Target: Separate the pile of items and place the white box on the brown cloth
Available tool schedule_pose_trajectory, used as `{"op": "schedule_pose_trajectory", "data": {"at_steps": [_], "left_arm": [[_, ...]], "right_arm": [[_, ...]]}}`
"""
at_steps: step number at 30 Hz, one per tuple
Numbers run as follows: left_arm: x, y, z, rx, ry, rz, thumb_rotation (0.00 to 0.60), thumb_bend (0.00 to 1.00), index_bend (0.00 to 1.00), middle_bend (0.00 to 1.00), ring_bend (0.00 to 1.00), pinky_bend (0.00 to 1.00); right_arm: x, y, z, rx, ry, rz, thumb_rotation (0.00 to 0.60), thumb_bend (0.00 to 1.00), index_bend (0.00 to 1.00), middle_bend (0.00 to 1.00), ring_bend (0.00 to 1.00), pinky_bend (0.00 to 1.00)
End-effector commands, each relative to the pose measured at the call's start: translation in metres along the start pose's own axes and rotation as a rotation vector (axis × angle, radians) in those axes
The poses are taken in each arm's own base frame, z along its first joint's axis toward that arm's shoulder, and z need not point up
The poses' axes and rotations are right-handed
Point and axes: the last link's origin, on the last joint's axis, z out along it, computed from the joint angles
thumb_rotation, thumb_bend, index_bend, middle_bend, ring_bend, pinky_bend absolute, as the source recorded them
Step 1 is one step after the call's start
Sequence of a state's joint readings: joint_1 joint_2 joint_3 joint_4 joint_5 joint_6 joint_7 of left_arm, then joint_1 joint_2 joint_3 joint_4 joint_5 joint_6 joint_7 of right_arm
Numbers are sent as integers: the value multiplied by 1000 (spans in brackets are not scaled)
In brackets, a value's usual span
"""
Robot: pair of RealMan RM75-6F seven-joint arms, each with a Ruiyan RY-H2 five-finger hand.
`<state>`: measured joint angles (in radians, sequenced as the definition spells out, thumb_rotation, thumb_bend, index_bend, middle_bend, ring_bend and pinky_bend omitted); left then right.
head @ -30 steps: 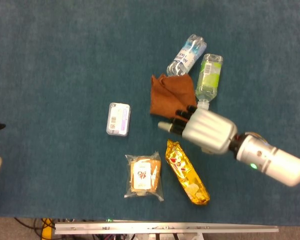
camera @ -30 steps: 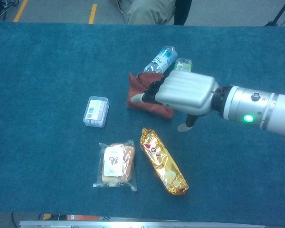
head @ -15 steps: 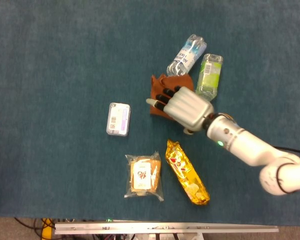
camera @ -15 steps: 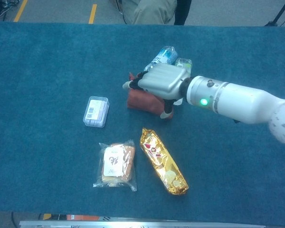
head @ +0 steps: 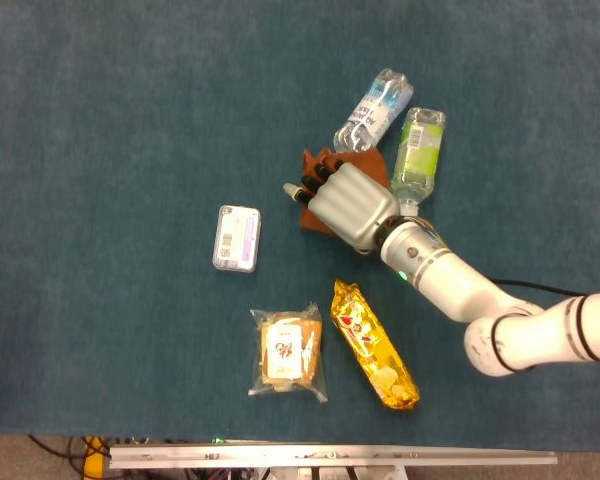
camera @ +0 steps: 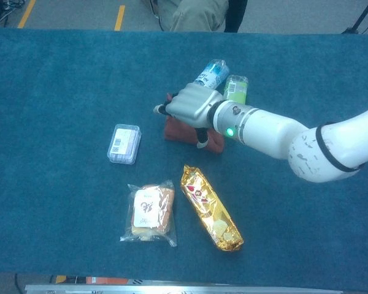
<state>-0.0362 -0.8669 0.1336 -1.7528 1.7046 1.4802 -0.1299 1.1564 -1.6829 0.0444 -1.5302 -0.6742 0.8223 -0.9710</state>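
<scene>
White box (head: 237, 238) is found flat on the table, well left of the brown cloth (head: 322, 168). Right hand (head: 345, 203) is positioned over the cloth, fingers spread, nothing held. Cloth should be flattened first.

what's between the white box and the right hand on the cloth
Only bare blue table. In the head view nothing lies between the white box and the right hand over the brown cloth.

Blue carpeted table (camera: 61, 79), grey floor (camera: 67, 13)
</scene>
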Motion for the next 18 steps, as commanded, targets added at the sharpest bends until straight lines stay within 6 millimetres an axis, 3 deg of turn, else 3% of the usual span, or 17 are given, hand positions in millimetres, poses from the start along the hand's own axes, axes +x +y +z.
{"op": "schedule_pose_trajectory", "data": {"at_steps": [1,6,9,18], "left_arm": [[-1,0,0,-2,-1,-1,600,353,189,204,152,158],[-1,0,0,-1,0,-3,600,353,189,204,152,158],[-2,-1,-1,1,-2,-5,600,353,189,203,152,158],[-3,0,0,-1,-4,-5,600,353,189,203,152,157]], "right_arm": [[-1,-4,4,-3,-4,-20,600,0,166,243,189,337],[0,-6,6,-21,33,-34,600,0,487,370,339,440],[0,-5,7,-32,46,-30,600,0,623,441,428,532],[10,-2,2,-24,116,42,600,0,714,530,546,653]]}}
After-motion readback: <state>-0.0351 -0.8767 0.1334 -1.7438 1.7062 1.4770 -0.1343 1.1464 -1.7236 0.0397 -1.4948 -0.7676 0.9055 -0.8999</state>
